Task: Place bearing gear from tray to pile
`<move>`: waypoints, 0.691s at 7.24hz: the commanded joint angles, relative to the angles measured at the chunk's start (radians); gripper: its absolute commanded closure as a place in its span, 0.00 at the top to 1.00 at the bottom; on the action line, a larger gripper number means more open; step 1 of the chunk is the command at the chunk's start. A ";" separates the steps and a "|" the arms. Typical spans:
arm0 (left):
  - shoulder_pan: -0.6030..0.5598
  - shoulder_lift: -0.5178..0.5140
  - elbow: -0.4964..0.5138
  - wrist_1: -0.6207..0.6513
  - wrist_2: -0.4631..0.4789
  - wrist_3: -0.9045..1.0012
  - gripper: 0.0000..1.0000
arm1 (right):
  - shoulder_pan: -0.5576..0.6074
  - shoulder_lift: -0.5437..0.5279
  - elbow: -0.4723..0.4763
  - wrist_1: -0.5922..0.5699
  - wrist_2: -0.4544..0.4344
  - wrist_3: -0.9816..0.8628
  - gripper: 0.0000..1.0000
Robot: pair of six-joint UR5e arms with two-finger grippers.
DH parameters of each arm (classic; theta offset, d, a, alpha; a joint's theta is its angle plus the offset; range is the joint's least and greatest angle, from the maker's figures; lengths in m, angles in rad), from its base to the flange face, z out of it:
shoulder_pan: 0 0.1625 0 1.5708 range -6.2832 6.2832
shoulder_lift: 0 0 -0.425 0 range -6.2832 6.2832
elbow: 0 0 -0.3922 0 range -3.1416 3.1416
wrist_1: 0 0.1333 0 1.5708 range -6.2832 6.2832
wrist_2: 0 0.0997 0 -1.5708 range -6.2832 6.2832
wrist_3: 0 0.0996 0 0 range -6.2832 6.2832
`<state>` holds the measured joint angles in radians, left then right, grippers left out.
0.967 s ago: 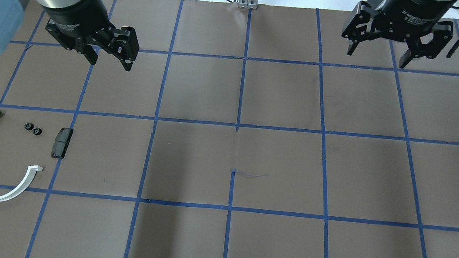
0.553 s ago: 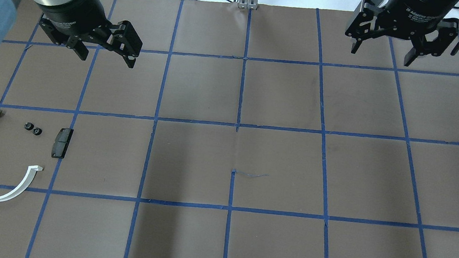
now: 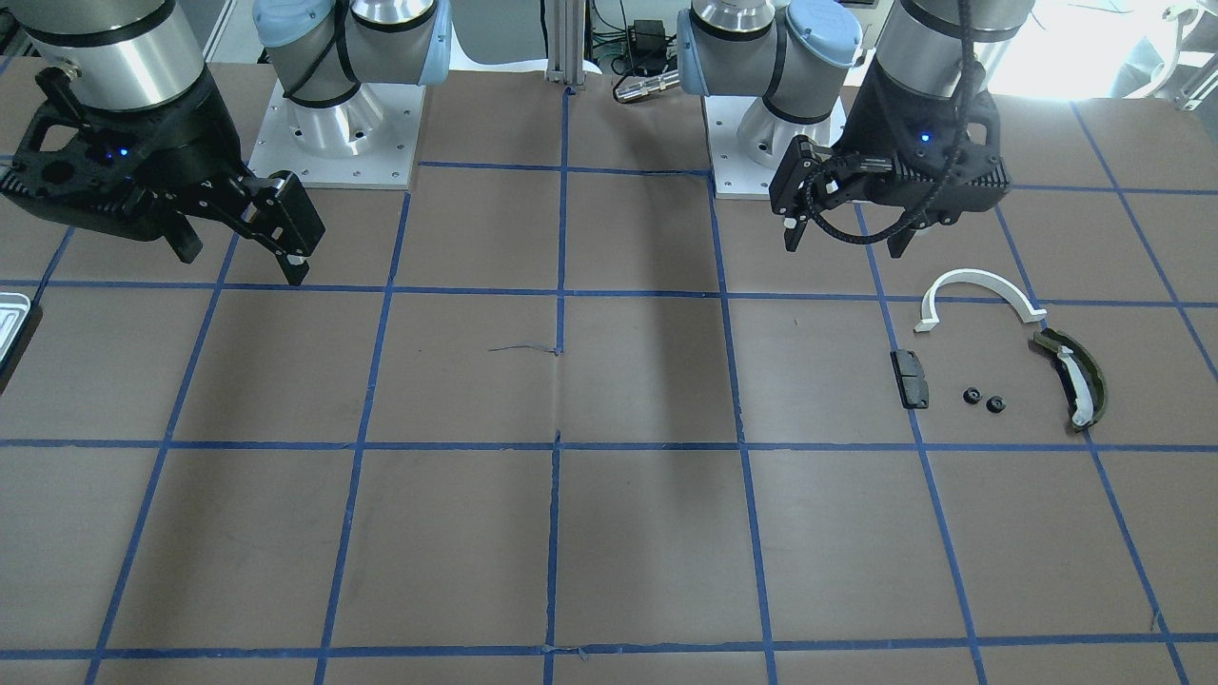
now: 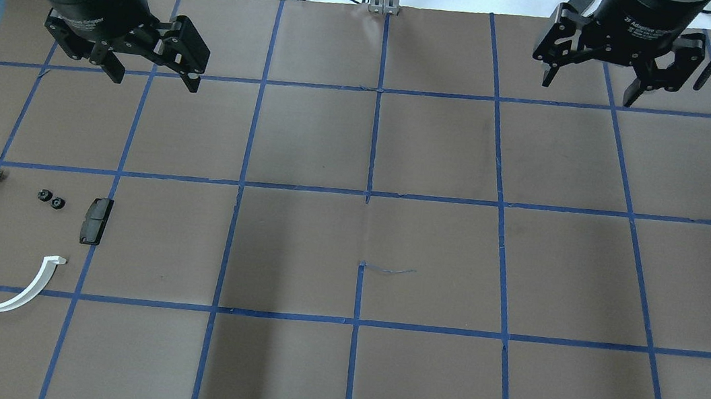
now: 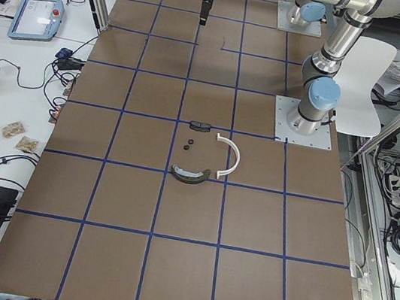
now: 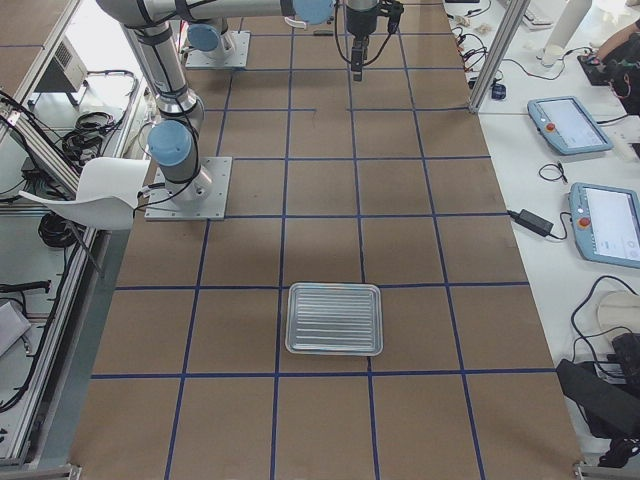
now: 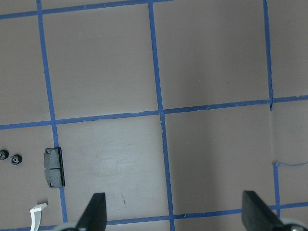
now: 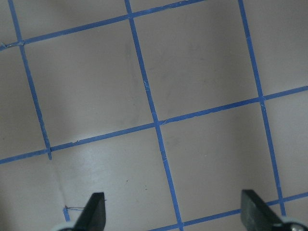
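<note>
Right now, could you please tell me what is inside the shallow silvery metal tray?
Inside the shallow silvery metal tray only its ribbed floor shows, fully uncovered in the exterior right view; no parts lie there.

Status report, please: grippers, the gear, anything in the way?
Both open and empty: left gripper, right gripper. The tray looks empty; two small gears lie in the pile. Nothing seen blocking.
</note>
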<state>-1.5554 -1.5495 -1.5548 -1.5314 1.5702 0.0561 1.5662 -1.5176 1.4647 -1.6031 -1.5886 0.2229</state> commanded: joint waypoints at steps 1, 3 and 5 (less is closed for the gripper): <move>0.002 -0.009 0.006 -0.013 0.002 -0.028 1.00 | 0.001 -0.001 0.000 0.006 0.001 -0.004 1.00; 0.000 -0.009 0.004 -0.012 -0.002 -0.028 1.00 | 0.003 -0.001 0.000 0.006 0.001 -0.008 1.00; -0.003 0.002 -0.002 -0.013 0.004 -0.028 1.00 | 0.003 -0.001 0.002 0.006 0.001 -0.013 1.00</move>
<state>-1.5575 -1.5536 -1.5533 -1.5443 1.5718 0.0277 1.5691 -1.5181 1.4659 -1.5971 -1.5885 0.2121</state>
